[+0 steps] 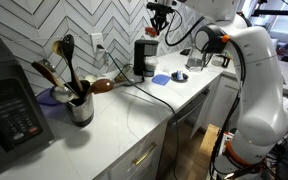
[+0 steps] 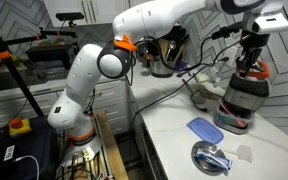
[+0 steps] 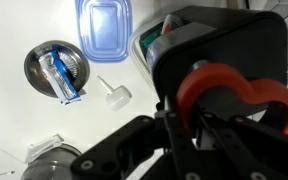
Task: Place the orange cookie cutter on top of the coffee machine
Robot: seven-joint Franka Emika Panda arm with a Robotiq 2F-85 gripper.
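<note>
Gripper [image 1: 159, 24] is clamping the orange cookie cutter [image 3: 239, 94], with the jaws closing on its rim. It is a heart-like loop, and its wide side is running roughly 9-to-3 across the wrist view.

Key relation: the coffee machine [image 1: 144, 58] is sitting roughly below the gripper at 6 o'clock in both exterior views. The cutter [image 2: 252, 70] is hanging just above the machine's flat top [image 2: 242, 98]. Whether it is touching yet, I cannot tell; the gap is too small to read in either exterior view. The coming move looks like a short drop and release, with a small sideways shift needed.

In the wrist view the machine top is showing as a dark block behind the cutter, at about 12 o'clock from it. The light-blue lid [image 3: 104, 28] is lying at 10 o'clock and the metal dish [image 3: 39, 62] at 9 o'clock, both well apart on the counter [image 3: 14, 25].

Hidden or unclear:
- The fingertips are blurring into dark linkage in the wrist view.
- The cutter's right edge is being cut off by the frame.
- The machine's front is not showing in the wrist view.
</note>
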